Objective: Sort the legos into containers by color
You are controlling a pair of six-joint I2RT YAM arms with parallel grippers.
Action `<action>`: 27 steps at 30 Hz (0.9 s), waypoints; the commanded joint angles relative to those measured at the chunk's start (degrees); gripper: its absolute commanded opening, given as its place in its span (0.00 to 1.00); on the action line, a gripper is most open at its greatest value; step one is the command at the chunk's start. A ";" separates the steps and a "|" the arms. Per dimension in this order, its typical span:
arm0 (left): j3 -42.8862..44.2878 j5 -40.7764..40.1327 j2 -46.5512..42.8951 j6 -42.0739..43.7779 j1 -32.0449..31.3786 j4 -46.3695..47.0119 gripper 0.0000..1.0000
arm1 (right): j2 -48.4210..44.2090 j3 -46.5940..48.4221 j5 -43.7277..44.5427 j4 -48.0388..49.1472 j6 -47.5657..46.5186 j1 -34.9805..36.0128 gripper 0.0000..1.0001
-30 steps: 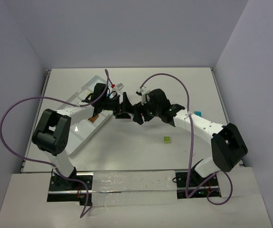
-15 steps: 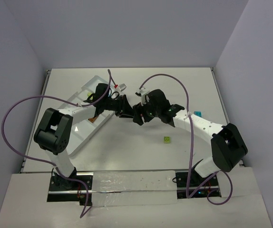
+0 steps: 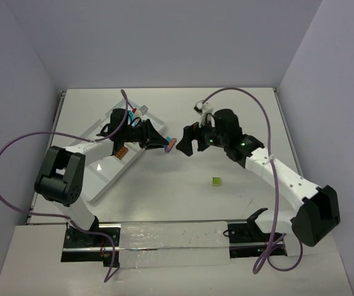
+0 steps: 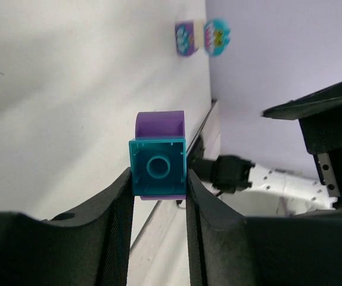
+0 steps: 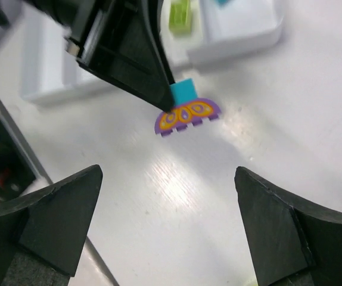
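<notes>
My left gripper (image 3: pixel 166 143) is shut on a teal brick (image 4: pixel 158 167) joined to a purple piece (image 4: pixel 159 124), held above the table just right of the white tray (image 3: pixel 106 169). In the right wrist view the teal brick (image 5: pixel 185 92) and the purple piece with an orange print (image 5: pixel 187 114) hang from the left gripper's fingers (image 5: pixel 147 71). My right gripper (image 3: pixel 184 141) is open and empty, facing them from the right, its fingers (image 5: pixel 46 220) wide apart. A lime green brick (image 3: pixel 216 181) lies on the table. An orange-brown brick (image 3: pixel 121 153) and a lime brick (image 5: pixel 180 16) lie in tray compartments.
A printed purple brick (image 4: pixel 186 39) and a printed teal one (image 4: pixel 217 37) sit far off in the left wrist view. Small red and teal bits (image 3: pixel 135 110) are at the tray's far end. White walls close in the table on three sides.
</notes>
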 commanded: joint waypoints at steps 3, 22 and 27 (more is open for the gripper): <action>-4.42 0.71 -7.72 -11.12 3.02 18.21 0.00 | -5.19 -4.86 -17.44 12.17 18.38 -11.52 0.98; -9.09 4.83 -7.68 -25.78 2.84 42.30 0.00 | 8.87 -10.76 -31.63 58.81 52.53 -12.99 0.93; -8.92 4.64 -8.41 -24.34 2.77 40.20 0.00 | 12.39 -9.26 -31.40 61.57 54.37 -11.27 0.86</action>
